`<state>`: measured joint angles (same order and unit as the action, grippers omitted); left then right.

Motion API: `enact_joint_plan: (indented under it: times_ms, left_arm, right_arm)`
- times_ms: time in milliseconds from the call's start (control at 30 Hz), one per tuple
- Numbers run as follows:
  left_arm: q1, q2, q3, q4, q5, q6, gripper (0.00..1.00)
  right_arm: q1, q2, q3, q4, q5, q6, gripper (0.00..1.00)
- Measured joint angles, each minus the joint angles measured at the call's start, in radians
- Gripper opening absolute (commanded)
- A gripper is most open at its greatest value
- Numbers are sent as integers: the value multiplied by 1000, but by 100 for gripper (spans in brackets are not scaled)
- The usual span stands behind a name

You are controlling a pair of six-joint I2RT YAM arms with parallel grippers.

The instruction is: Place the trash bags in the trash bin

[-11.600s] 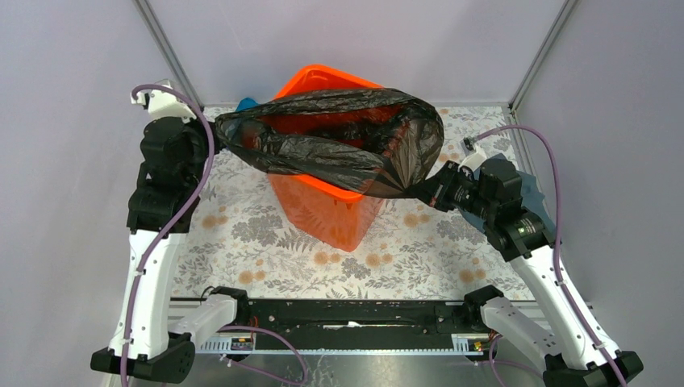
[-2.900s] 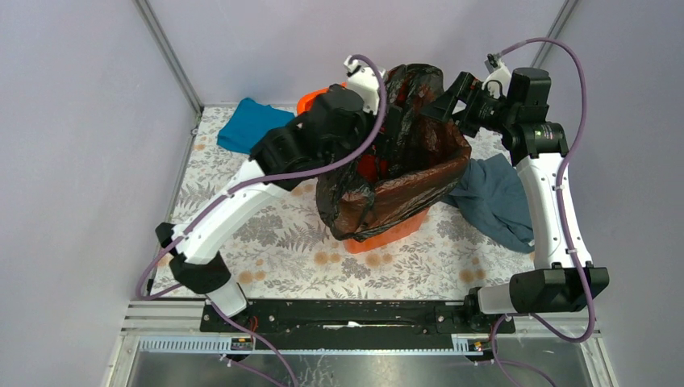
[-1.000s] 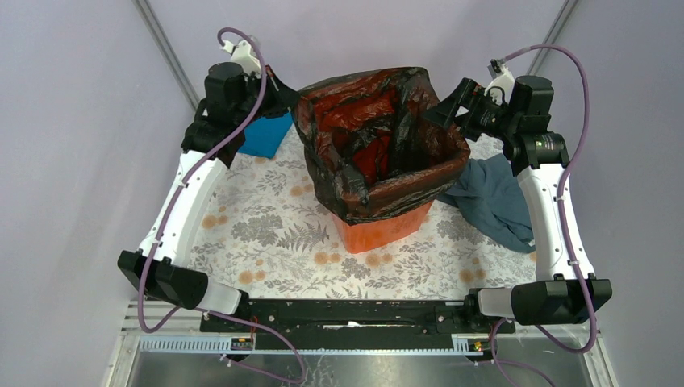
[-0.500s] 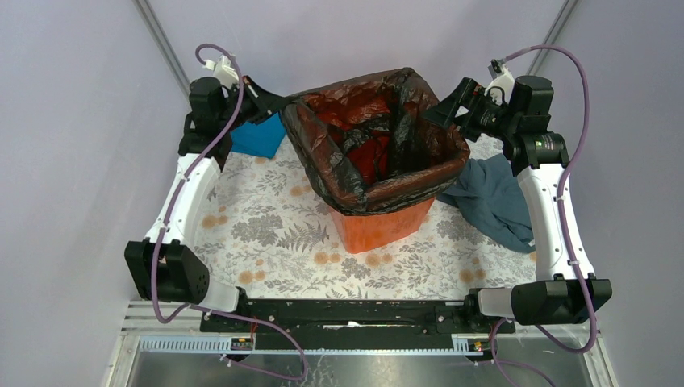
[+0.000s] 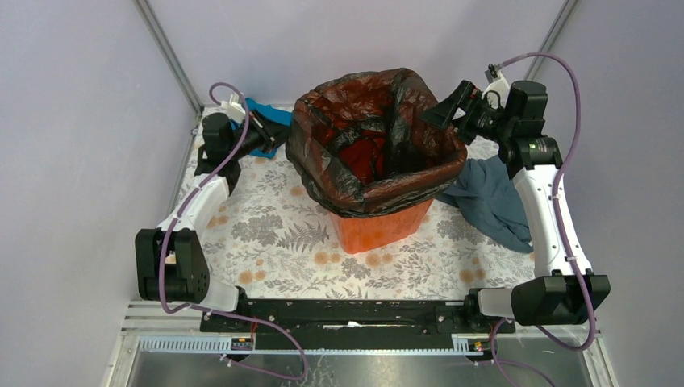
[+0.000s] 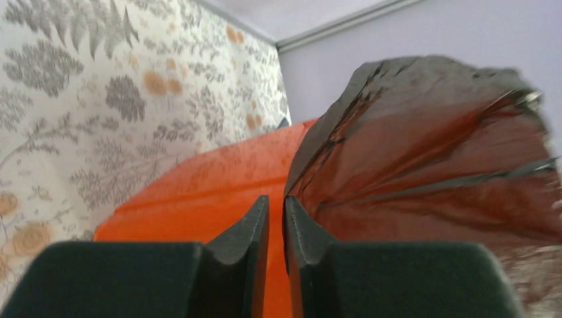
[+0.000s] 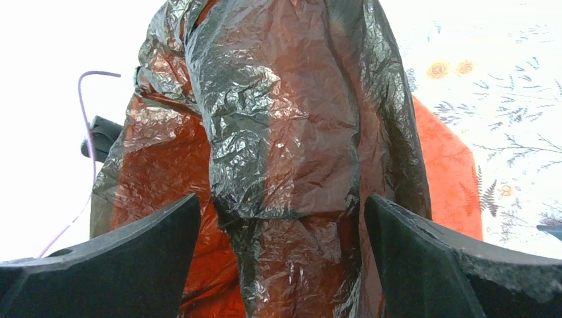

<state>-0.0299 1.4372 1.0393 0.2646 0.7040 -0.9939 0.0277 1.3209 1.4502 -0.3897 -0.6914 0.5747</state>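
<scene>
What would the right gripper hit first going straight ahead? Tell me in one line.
The bag: its black film, draped over the bin, fills the line ahead of the open right gripper. Depth is unclear, but nothing shows in between.

We see the trash bag (image 5: 355, 189), thin black plastic film, glossy and heavily crinkled. The trash bin (image 5: 379, 230) is smooth orange plastic with a slight sheen. The grey-blue cloth (image 5: 492, 201) looks soft and matt; the worktop (image 5: 266, 234) shows a matt floral print.
</scene>
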Motion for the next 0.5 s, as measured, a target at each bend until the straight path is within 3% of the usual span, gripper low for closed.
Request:
enact_joint_plan:
  times_ms: [33,133,233,333,500]
  left_arm:
    - [-4,0,-19,1,11,-4,27]
    - [-11,-12,-53,-43,30,16,58]
    - [-11,-101,-60,-184,0,74,86]
    - [-3,-286,-49,-375,-92,179,95]
    - [6,-550,64,-589,-251,302,99]
  right_arm:
    - [0,-2,-11,15,-8,10,100]
    - [0,-13,-35,42,-18,32,100]
    - [0,-35,-58,54,-23,44,100]
    - [0,-61,-79,58,-30,51,100]
    - [0,-97,-98,64,-37,56,100]
